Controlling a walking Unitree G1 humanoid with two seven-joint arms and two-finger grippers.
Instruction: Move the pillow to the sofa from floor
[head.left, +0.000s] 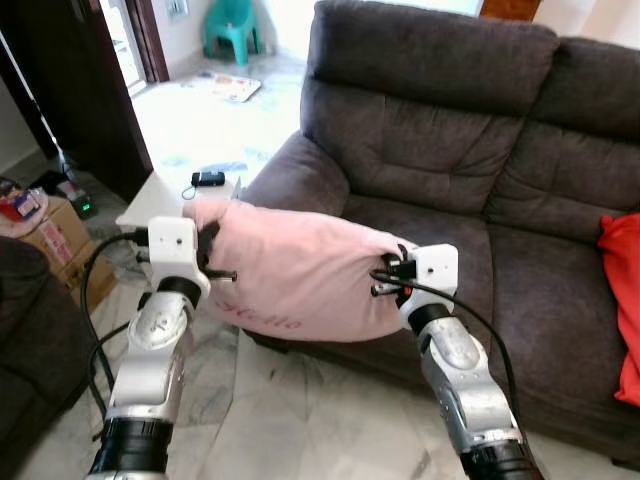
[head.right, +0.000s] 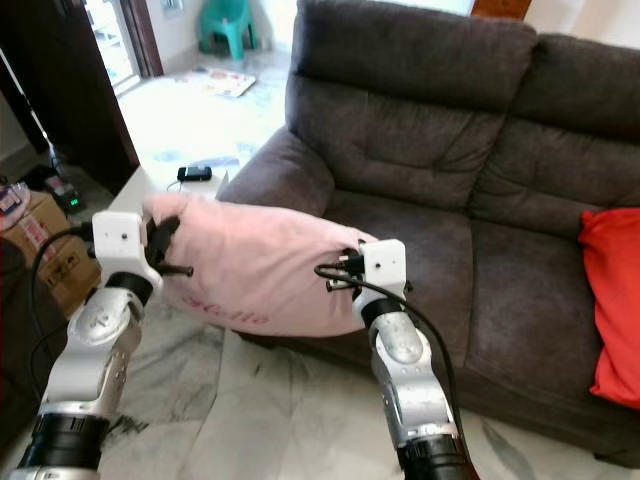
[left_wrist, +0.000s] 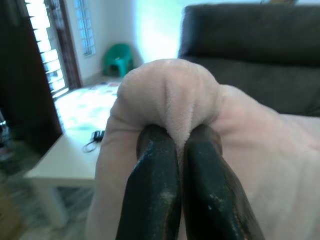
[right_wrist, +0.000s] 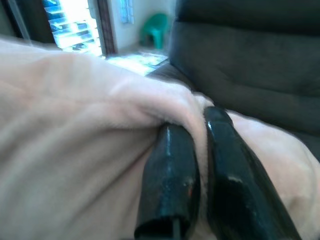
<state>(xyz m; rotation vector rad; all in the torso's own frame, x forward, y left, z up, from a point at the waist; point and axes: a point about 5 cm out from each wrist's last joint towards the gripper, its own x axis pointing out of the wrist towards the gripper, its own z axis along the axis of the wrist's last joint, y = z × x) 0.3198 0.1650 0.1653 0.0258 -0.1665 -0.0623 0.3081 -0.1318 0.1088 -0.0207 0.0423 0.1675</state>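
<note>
A pink pillow (head.left: 295, 272) with red lettering hangs in the air between my two arms, just in front of the dark grey sofa (head.left: 450, 130) and level with its seat edge. My left gripper (head.left: 212, 248) is shut on the pillow's left end; its black fingers (left_wrist: 155, 190) pinch a fold of pink fabric. At the pillow's right end my right gripper (head.left: 392, 272) is shut on a corner, with fabric squeezed between its fingers (right_wrist: 172, 175). The pillow's far side is in front of the sofa's left armrest (head.left: 295, 175).
A red cushion (head.left: 625, 300) lies on the sofa's right seat. A low white table (head.left: 165, 190) with a small black device (head.left: 208, 179) stands left of the armrest. Cardboard boxes (head.left: 45, 230) sit at far left, a green plastic chair (head.left: 232, 25) far back. Marble floor lies below.
</note>
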